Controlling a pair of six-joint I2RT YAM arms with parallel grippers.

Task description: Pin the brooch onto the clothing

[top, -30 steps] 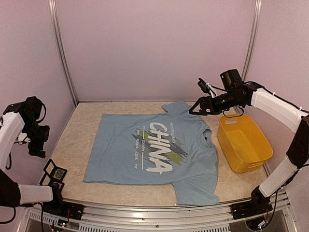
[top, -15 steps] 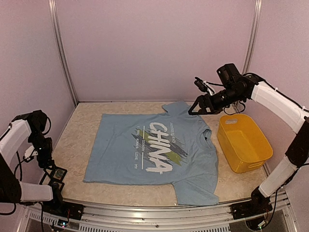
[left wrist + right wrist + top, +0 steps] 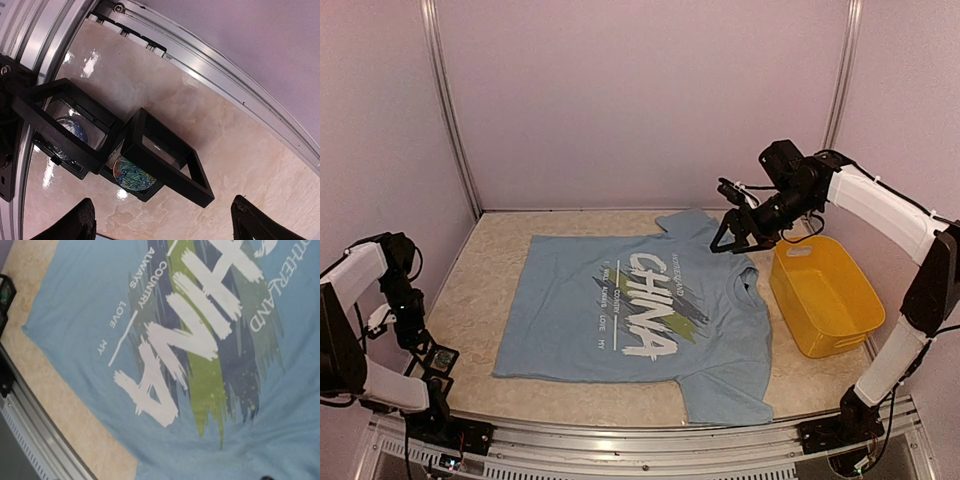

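— Two round badges show on the left wrist camera, each in a black display case at the near left corner of the worktop (image 3: 480,270).
— Which is the brooch?
— I take it to be the dark, blue-green one (image 3: 131,173) in the nearer case (image 3: 167,167). The further case (image 3: 55,112) touches the nearer one and holds a paler blue badge (image 3: 70,134).
— Where does the brooch lie from the left fingers (image 3: 77,222)?
— Just ahead of them, between the lines of the two tips.
— And their state?
— Spread wide with nothing between them, hanging above bare worktop short of the cases.
— Is there a long axis to line up with?
— Not on the brooch, since it's round. Its case is square and sits cornerwise to the tips. I'd judge the wrist needs a turn to meet flat sides rather than corners.
— What about the other arm?
— It's well apart. The right fingers (image 3: 728,238) hang over the far edge of the clothing (image 3: 570,320), on the side next to the yellow basket (image 3: 825,300). They are mostly open, though that wrist camera shows mainly the printed chest.
— So the left arm fetches?
— That's my judgement, as it's by far the nearer. The clothing lies flat and print up in the middle of the worktop, with no badge showing on it.
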